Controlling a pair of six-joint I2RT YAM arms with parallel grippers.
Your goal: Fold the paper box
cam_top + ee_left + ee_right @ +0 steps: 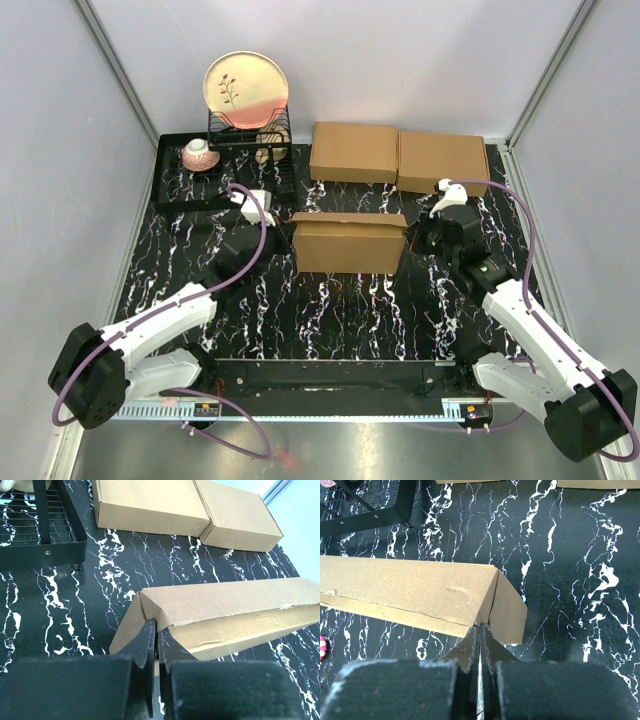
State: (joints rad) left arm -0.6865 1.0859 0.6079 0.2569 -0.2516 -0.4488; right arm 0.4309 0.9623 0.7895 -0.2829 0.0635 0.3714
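Starting with the black marbled table (330,320): carries a pair of flat brown boxes (398,158) at 12 to 1 o'clock. Holds the paper box (350,248) at dead centre, long axis running 9 to 3 o'clock. Looks largely formed, with long walls raised and a top panel leaning over. Appears unfinished, with end walls upright but the lid not yet closed, so tucking and closing seem left. Meets the left gripper (157,630) at the 9 o'clock corner, shut tight. Meets the right gripper (480,630) at the 3 o'clock corner, likewise closed, with no cardboard visibly pinched.
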